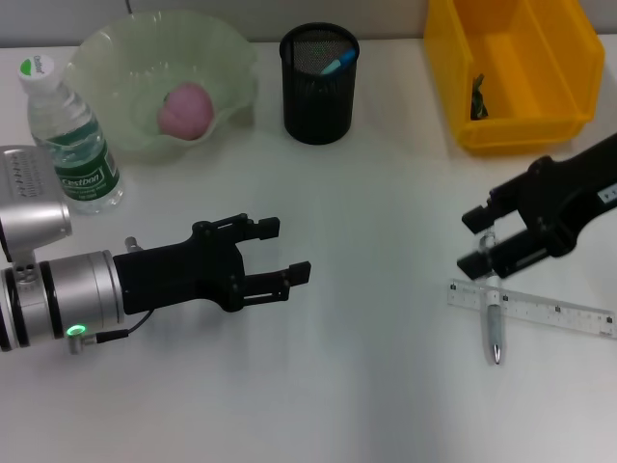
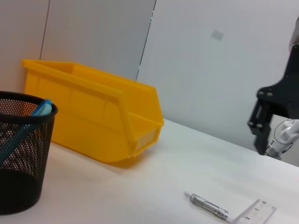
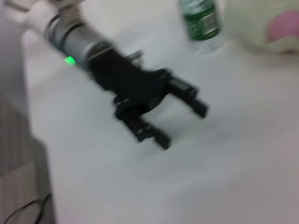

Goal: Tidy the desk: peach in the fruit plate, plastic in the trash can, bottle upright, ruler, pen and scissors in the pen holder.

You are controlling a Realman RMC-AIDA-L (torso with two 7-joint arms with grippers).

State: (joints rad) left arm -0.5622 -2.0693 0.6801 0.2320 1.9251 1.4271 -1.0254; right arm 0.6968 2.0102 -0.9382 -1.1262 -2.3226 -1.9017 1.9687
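The pen-and-ruler step is in hand: the right gripper (image 1: 485,239), jaws spread and empty, hangs over the top of the pen (image 1: 493,313), which lies across the ruler (image 1: 530,308) near the table's right edge. Next it should descend, pinch the pen and carry it to the pen holder (image 1: 319,84) at the far edge. The left gripper (image 1: 286,250) idles mid-table, jaws spread.

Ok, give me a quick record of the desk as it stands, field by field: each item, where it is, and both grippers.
peach: in the fruit plate
bottle: upright, beside the plate
pen holder: holds a blue-handled item
pen: lying across the ruler
yellow bin: something dark inside
left gripper: open, above bare table
right gripper: open, straddling the pen's top end
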